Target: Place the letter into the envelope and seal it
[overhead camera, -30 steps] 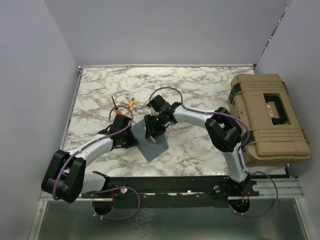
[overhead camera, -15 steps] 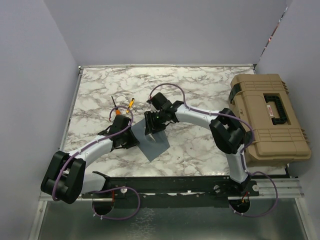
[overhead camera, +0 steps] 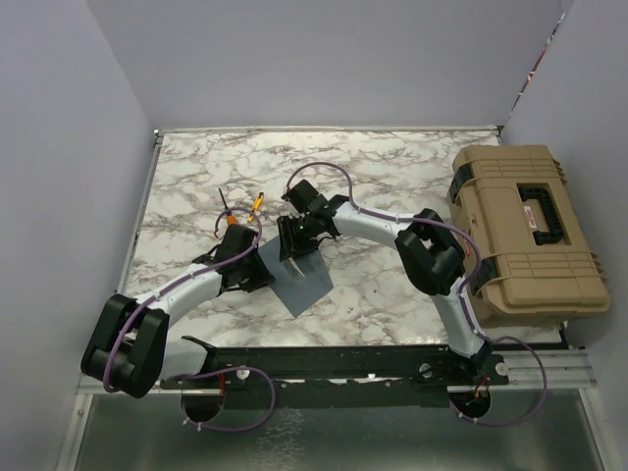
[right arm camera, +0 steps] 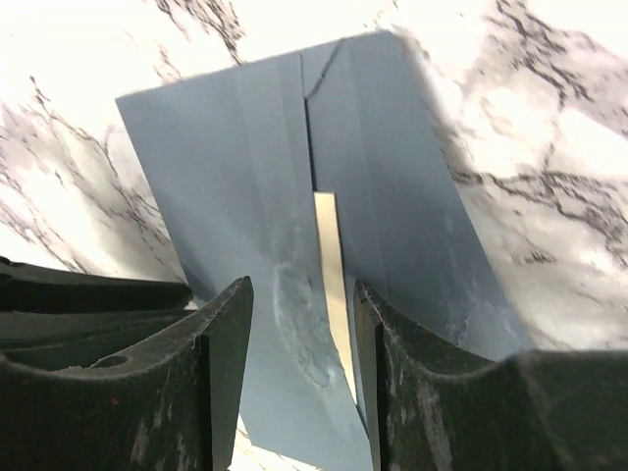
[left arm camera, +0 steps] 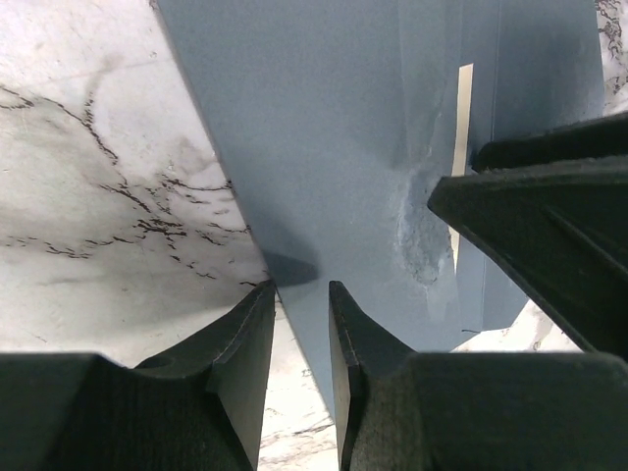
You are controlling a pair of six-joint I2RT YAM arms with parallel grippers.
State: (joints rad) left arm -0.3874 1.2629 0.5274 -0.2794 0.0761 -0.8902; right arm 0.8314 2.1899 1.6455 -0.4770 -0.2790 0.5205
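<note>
**Both grippers over the envelope, letter showing as a strip**

Envelope [overhead camera: 306, 287]: grey-blue, flat on the marble table [overhead camera: 392, 167], near the front edge and between the two arms, turned at an angle to the table edge. Two of its panels nearly meet along a slit.

Letter [right arm camera: 330, 260]: inside the envelope. Only a narrow cream strip shows through the slit. The rest is covered.

A pale rubbed patch [right arm camera: 294, 314] sits on the envelope just beside the strip.

Left gripper [left arm camera: 301, 291]: at the envelope's left edge. The jaws stand a small gap apart and nothing is pinched between them. One fingertip is over marble, the other over the blue paper. Contact with the paper cannot be told.

Right gripper [right arm camera: 302, 289]: over the middle of the envelope, jaws parted wider, one on each side of the cream strip. It holds nothing. Whether its tips press on the paper cannot be told.

A tan hard case [overhead camera: 549, 280] with a black handle lies closed at the table's right side, well apart from the envelope.
</note>
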